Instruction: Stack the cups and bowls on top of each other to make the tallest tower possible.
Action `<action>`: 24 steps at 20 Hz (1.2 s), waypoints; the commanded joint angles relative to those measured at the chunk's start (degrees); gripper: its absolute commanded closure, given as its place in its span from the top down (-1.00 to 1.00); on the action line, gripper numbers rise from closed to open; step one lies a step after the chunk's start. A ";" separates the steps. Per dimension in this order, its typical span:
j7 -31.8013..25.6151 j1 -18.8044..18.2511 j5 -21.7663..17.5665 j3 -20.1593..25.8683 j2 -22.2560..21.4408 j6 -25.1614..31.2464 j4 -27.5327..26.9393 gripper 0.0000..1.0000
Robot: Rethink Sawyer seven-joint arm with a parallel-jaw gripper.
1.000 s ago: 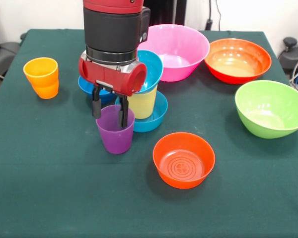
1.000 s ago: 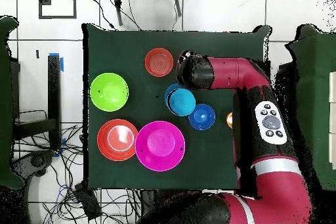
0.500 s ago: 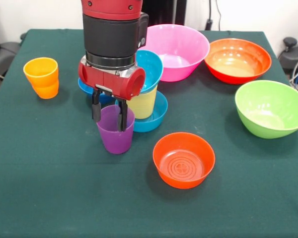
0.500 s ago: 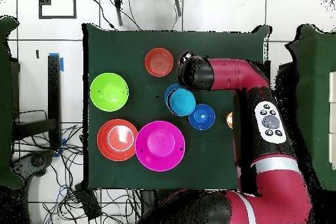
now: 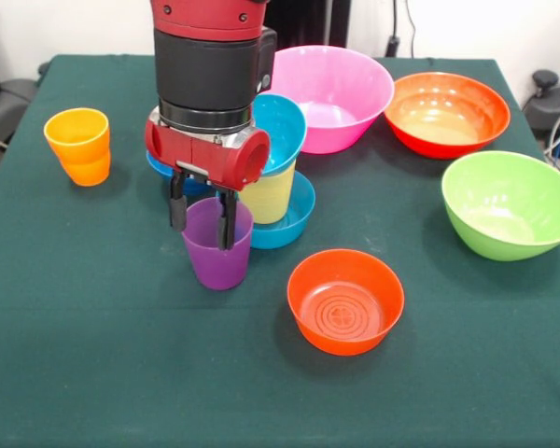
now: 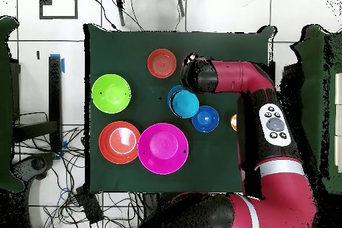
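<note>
My gripper [image 5: 203, 238] hangs over the purple cup [image 5: 219, 266], which stands upright on the green cloth. It is open: one finger is just outside the cup's left wall, the other is still above the cup's rim. Right behind it stands the tower: a mid-blue small bowl [image 5: 294, 222] holds the upright yellow cup [image 5: 269, 194], and a cyan bowl [image 5: 285, 131] sits tilted on top. In the overhead view the arm's wrist [image 6: 195, 75] covers the purple cup, next to the cyan bowl [image 6: 182, 102].
The orange cup [image 5: 77, 147] is at the far left, and a dark blue small bowl [image 5: 159, 163] lies behind the wrist. A small orange-red bowl [image 5: 345, 301] sits in front. The pink [image 5: 331, 93], orange-red [image 5: 446, 114] and lime green [image 5: 509, 203] large bowls line the right side.
The wrist has crept slightly left and the fingers sit a little lower above the purple cup. The cup and the tower have not moved.
</note>
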 commanded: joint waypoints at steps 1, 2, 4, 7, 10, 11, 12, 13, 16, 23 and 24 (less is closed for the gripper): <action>-1.83 1.72 -3.53 -0.96 2.10 -2.96 1.87 1.00; -1.80 1.84 -3.48 -1.04 2.10 -2.80 1.79 1.00; -1.84 1.95 -3.43 -1.06 1.97 -2.78 1.89 1.00; -1.65 2.45 -3.31 -1.39 2.02 -2.46 1.50 1.00; -0.94 3.24 -3.37 -2.12 2.12 -2.76 1.51 1.00; -0.84 3.37 -3.30 -2.22 2.26 -2.84 1.45 1.00; -0.96 3.36 -3.24 -2.20 2.46 -2.85 1.33 1.00; -1.04 3.39 -3.23 -2.25 2.54 -2.88 1.21 1.00; -0.91 3.72 -3.15 -2.52 2.41 -2.83 1.18 1.00; -1.29 3.83 -2.84 -2.52 2.26 -2.61 1.32 1.00; -1.49 3.72 -2.83 -2.41 2.32 -2.62 1.40 1.00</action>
